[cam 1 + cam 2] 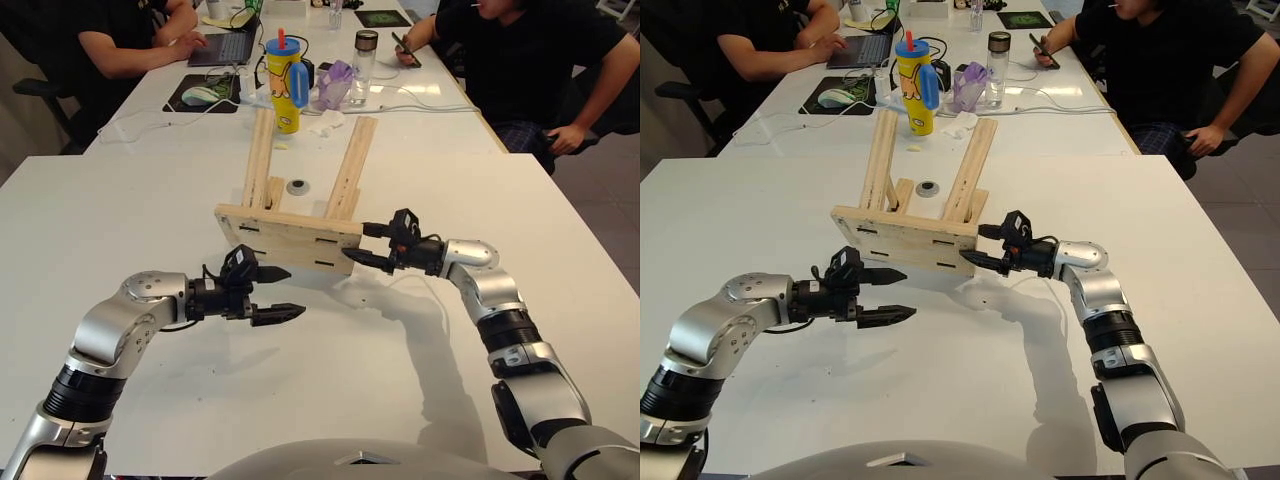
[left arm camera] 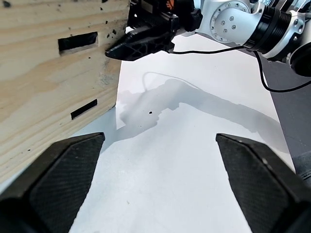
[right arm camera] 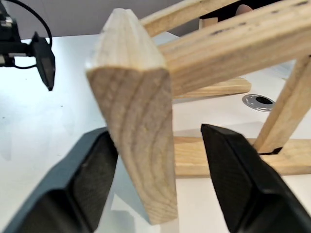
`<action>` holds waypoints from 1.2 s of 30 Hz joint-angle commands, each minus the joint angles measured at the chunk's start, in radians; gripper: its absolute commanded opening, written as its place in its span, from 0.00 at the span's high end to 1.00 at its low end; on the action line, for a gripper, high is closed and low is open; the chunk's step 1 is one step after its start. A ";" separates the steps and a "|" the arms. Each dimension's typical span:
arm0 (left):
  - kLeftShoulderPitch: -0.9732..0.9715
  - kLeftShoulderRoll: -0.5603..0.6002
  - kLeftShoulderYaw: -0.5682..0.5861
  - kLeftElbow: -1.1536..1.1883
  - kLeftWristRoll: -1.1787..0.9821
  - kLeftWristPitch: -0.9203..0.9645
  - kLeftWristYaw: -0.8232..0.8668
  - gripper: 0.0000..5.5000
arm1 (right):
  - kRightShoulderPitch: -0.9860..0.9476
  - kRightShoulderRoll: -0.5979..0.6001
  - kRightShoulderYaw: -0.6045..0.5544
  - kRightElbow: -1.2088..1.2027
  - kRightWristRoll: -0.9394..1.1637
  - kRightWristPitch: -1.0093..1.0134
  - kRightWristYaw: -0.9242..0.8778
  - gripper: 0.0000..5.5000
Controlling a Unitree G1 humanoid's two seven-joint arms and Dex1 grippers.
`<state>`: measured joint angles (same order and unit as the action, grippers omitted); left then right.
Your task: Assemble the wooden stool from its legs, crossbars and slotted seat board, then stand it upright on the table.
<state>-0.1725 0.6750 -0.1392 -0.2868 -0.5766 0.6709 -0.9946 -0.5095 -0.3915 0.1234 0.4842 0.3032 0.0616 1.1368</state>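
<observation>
Both jaws of the left gripper (image 1: 295,292) stand wide apart, nearest the robot. It hovers low over the white table (image 1: 120,230), just in front of the seat board (image 1: 285,240), and holds nothing. Past it the stool (image 1: 908,240) lies tipped on its side. The slotted seat board stands on its long edge facing the robot, and two legs (image 1: 352,165) run away from it toward the far side of the table, with a short crossbar (image 1: 273,193) joining each to a lower leg beneath. The right gripper (image 1: 358,244) sits at the board's right-hand end, its fingers (image 3: 87,184) spread to either side of the end grain. One pad may be touching the wood, though the wrist view leaves that unclear, and the board is not clamped. Being bare softwood, the stool should be light and stiff, with dry faces that give the pads fair grip, but the slotted joints could pull loose if levered. Gripping the seat board across its thickness at both ends, close to the legs, looks the safest hold for turning it upright.
</observation>
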 commanded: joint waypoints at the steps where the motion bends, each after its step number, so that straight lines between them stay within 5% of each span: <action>1: -0.028 0.001 -0.003 0.018 0.016 -0.007 -0.007 0.22 | -0.027 0.010 0.005 0.026 0.012 0.052 0.055 0.58; 6: -0.041 0.001 -0.003 0.042 0.030 -0.017 -0.015 0.22 | -0.027 0.023 0.007 0.041 0.024 0.117 0.092 0.71; 11: -0.038 -0.009 -0.001 0.052 0.036 -0.023 -0.009 0.22 | -0.014 0.052 -0.025 0.024 0.064 0.195 0.067 0.72; 16: -0.025 -0.038 0.012 0.053 0.021 -0.015 0.010 0.22 | -0.050 0.128 -0.249 -0.065 0.310 0.478 -0.123 0.72; 21: 0.001 -0.075 0.036 0.054 -0.002 -0.003 0.043 0.22 | -0.242 0.222 -0.625 -0.084 0.741 0.724 -0.629 0.72; 29: 0.007 -0.127 0.028 0.061 0.001 -0.009 0.079 0.22 | -0.466 0.116 -0.939 0.262 0.844 0.425 -1.016 0.76; 36: 0.004 -0.140 0.031 0.065 0.007 -0.008 0.085 0.22 | -0.524 0.055 -1.011 0.539 0.776 0.167 -1.085 0.76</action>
<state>-0.1671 0.5367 -0.1147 -0.2261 -0.5697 0.6579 -0.9157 -1.0370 -0.3404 -0.8704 0.9430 1.1063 0.2774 0.0556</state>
